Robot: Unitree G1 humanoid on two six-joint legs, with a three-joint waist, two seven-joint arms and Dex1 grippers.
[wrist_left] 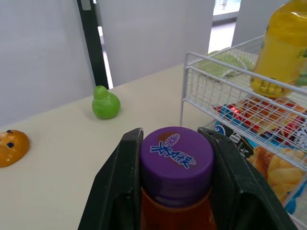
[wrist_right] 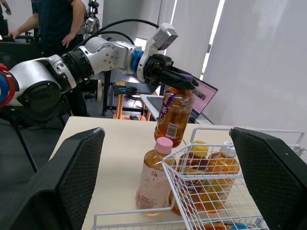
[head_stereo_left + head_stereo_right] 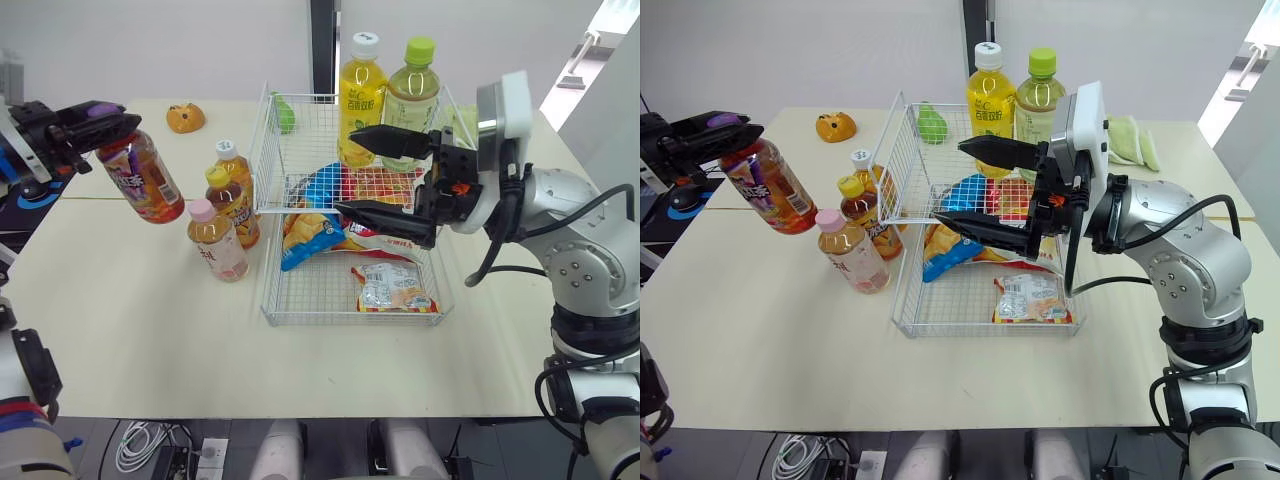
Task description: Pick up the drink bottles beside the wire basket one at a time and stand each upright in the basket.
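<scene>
Left eye view: L tool (image 3: 110, 125) is shut tight on the top of the purple-cap btl (image 3: 145, 180). That btl hangs up in the air, tilted, w/ its bottom end toward 5 o'clock, not touching the surface (image 3: 150, 330). It's at approx 9 o'clock from the wire basket (image 3: 350, 318), well apart from it. R tool (image 3: 345, 170) is wide open w/ nothing in it, up over the middle of the basket, fingers pointing to 9 o'clock. 3 more btls stand on the surface just beside the basket's 9 o'clock wall: pink-cap btl (image 3: 218, 245) in front, yellow-cap btl (image 3: 235, 205) next, white-cap btl (image 3: 232, 160) at the back. Inside the basket, at the 12 o'clock end, a yellow juice btl (image 3: 361, 95) and a green-cap btl (image 3: 412, 95) stand up straight, side by side. Some snack bags (image 3: 392, 287) lie flat on the basket floor. An orange toy (image 3: 185, 118) sits far back at 11 o'clock.
</scene>
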